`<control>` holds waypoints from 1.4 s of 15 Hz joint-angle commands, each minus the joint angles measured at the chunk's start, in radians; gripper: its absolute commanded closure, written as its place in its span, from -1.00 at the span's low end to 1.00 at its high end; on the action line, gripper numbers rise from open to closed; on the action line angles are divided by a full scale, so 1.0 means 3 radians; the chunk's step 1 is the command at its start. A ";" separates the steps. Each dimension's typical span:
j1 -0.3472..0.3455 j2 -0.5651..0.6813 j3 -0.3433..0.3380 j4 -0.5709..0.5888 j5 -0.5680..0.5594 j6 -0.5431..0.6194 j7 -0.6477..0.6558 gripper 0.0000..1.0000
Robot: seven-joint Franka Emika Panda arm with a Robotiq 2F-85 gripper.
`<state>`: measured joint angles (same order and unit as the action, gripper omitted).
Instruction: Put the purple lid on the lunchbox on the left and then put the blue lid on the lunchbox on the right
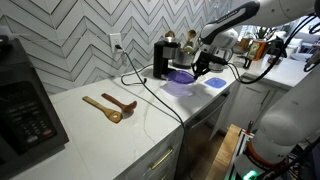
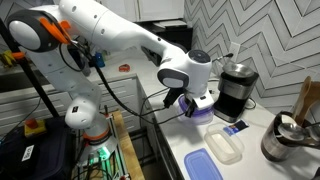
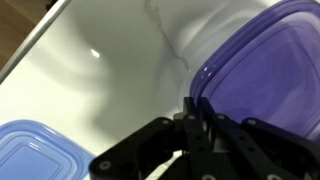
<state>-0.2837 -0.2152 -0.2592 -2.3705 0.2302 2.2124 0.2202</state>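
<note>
My gripper [image 3: 196, 112] is shut on the near edge of the purple lid [image 3: 262, 70], which fills the right of the wrist view. In both exterior views the gripper [image 1: 201, 68] [image 2: 194, 104] holds the purple lid [image 1: 180, 75] [image 2: 201, 114] just above the white counter, beside the coffee machine. The blue lid [image 3: 38, 152] lies flat on the counter at the lower left of the wrist view and shows in an exterior view [image 2: 203, 166]. A clear lunchbox [image 2: 225, 147] sits next to the blue lid. Another clear lunchbox is visible under the held purple lid.
A black coffee machine [image 1: 160, 58] [image 2: 236, 88] stands against the tiled wall right by the gripper, with its cable trailing over the counter. Two wooden spoons [image 1: 110, 105] lie mid-counter. A black appliance [image 1: 25, 110] stands at one end, a metal kettle [image 2: 285, 140] at the other.
</note>
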 commanded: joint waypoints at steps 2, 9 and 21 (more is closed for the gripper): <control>-0.0033 0.0029 0.0016 -0.0005 -0.0118 -0.0072 0.0187 0.96; -0.0033 0.0038 0.0032 -0.0022 -0.0251 -0.0037 0.0284 0.96; -0.0014 0.0115 0.0070 -0.0054 -0.0261 0.0114 0.0350 0.96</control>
<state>-0.2872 -0.1842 -0.2446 -2.3763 0.1665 2.2143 0.2932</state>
